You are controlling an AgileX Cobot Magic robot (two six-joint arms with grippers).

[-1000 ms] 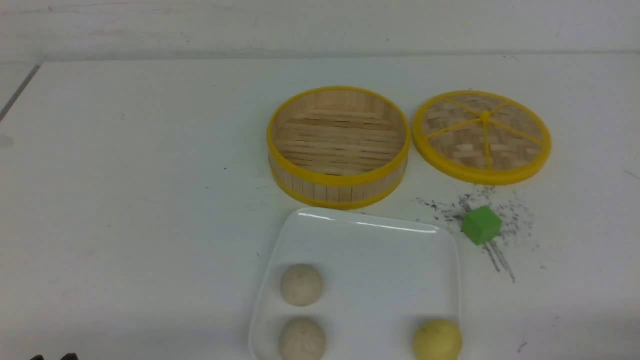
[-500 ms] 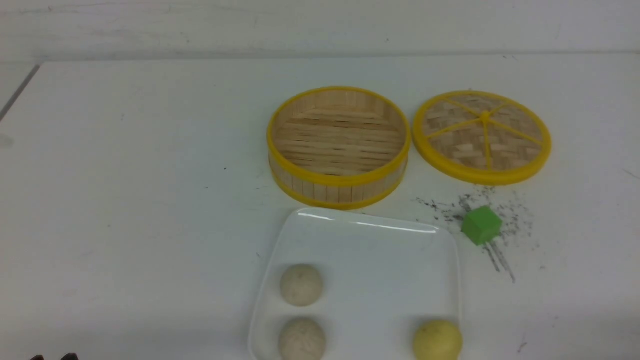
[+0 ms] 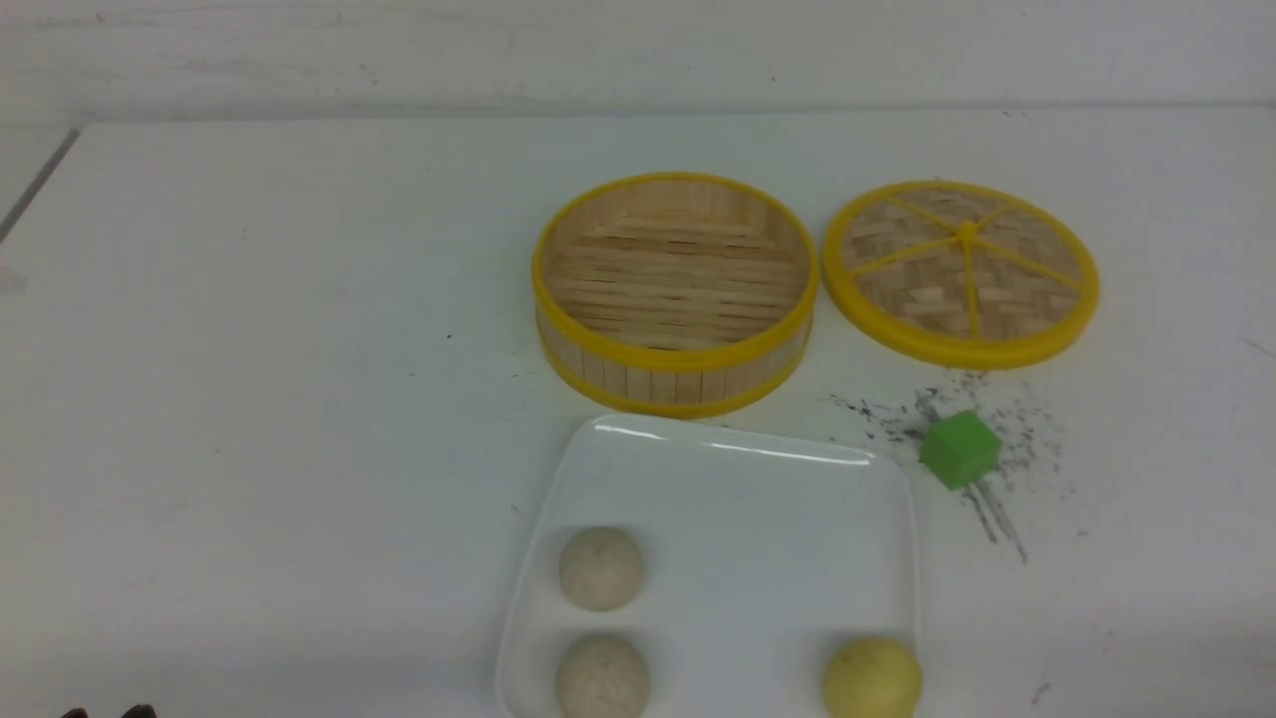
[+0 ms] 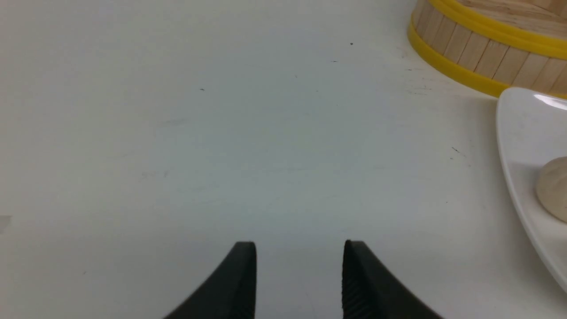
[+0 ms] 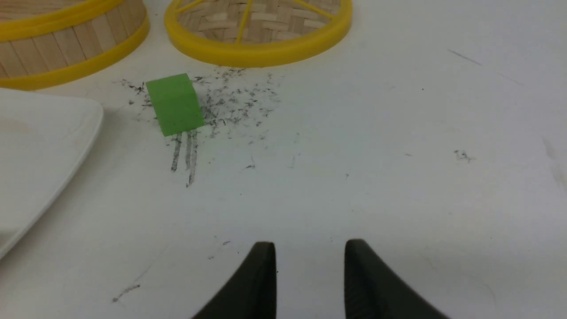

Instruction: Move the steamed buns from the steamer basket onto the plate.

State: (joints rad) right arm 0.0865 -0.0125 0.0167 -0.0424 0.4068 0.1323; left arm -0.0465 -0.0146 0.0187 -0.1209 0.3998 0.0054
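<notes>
The steamer basket (image 3: 675,289) stands at mid table with nothing on its slatted floor. In front of it lies the white plate (image 3: 738,479). On the plate rest three steamed buns: a speckled off-white one (image 3: 600,568), a second speckled one (image 3: 602,678) nearer me, and a pale yellow one (image 3: 871,679) at the plate's right edge. My left gripper (image 4: 300,248) hovers open over bare table to the left of the plate (image 4: 514,146), with one bun (image 4: 553,188) at the frame's edge. My right gripper (image 5: 310,248) is open and holds nothing, over table right of the plate (image 5: 40,146).
The flat woven lid (image 3: 962,271) lies right of the basket. A green cube (image 3: 959,450) sits on a patch of dark scuff marks between the lid and the plate; it also shows as the cube (image 5: 175,104) in the right wrist view. The table's back edge meets a white wall.
</notes>
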